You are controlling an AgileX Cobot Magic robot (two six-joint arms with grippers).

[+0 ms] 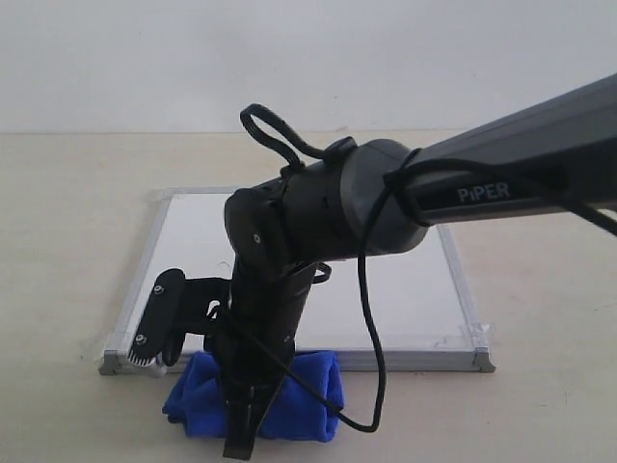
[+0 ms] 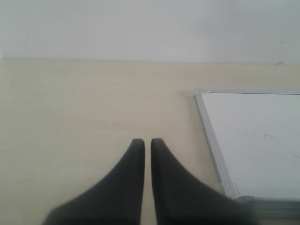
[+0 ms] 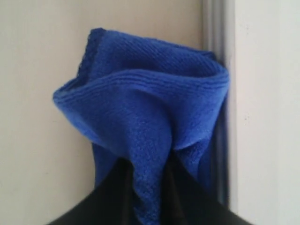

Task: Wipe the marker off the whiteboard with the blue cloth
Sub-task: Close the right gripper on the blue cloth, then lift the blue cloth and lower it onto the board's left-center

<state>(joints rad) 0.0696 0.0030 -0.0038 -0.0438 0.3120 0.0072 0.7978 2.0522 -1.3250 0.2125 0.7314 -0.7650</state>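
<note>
Microfibre shows low in the exterior view. The blue cloth (image 1: 198, 400) lies bunched on the desk (image 1: 540, 405), against the near frame rail of the whiteboard (image 1: 193, 241). The right arm reaches across and comes down on it, with the right claw (image 1: 241, 434) sunk into the folds. Its jaws are too dark to read from here. The arm's bulk hides the middle of the board, so the marker cannot be found in this view, and the left arm is out of frame.

The left wrist view has the left claw (image 2: 146, 147) over bare desk, its fingers drawn to a narrow slit with nothing between them. Near it is a taped corner of the whiteboard (image 2: 253, 140), which the picture's edge cuts off. A faint thin stroke on the board, likely the marker (image 2: 269, 137), is barely legible.

The right wrist view settles the grip. The right claw (image 3: 147, 187) is pinched on a fold of the blue cloth (image 3: 150, 108), which stands in a soft hump against the board's grey rail. The cloth looks light, limp and fuzzy, so I judge it will sag and drag rather than push. A hold on a thick gathered fold, as here, should leave a pad to press flat. The fingertips are buried in it.
</note>
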